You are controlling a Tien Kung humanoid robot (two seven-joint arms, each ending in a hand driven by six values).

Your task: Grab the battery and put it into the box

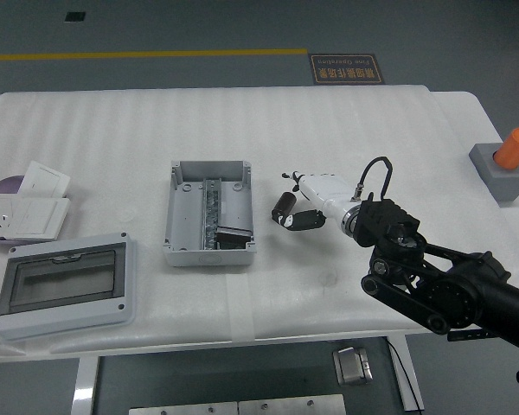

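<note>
Battery [232, 234] lies as a dark cylinder outside the grey box [209, 212], at the right hand's thumb, so placement is not done yet. Right hand [301, 201] sits just right of the box, fingers loosely curled and gripping nothing, clear of the box wall. Box lid [62, 286] lies separately to the box's left, leaving the interior accessible.
</note>
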